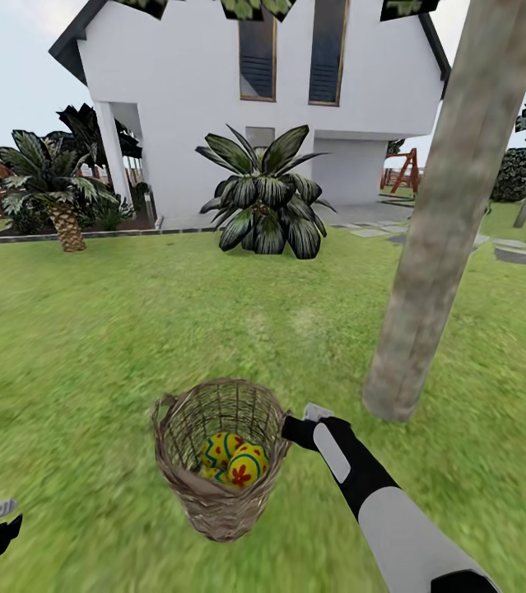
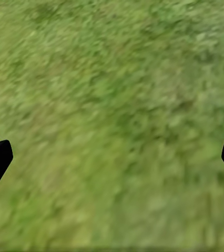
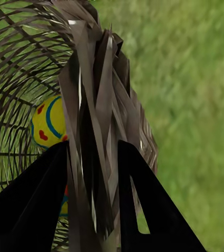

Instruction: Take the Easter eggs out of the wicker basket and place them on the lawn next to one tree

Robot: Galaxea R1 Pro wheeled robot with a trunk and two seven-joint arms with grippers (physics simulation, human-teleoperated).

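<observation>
Clamping the wicker basket (image 1: 220, 457) rim, the right gripper (image 1: 297, 428) sits between the Easter eggs (image 1: 234, 463) and the tree (image 1: 444, 231); the left gripper (image 2: 112, 157) hangs apart.

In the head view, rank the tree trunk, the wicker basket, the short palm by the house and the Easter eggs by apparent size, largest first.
1. Tree trunk
2. Wicker basket, though it sits nearest the camera
3. Short palm, close to the basket's apparent size and much farther off, so unsure
4. Easter eggs
</observation>
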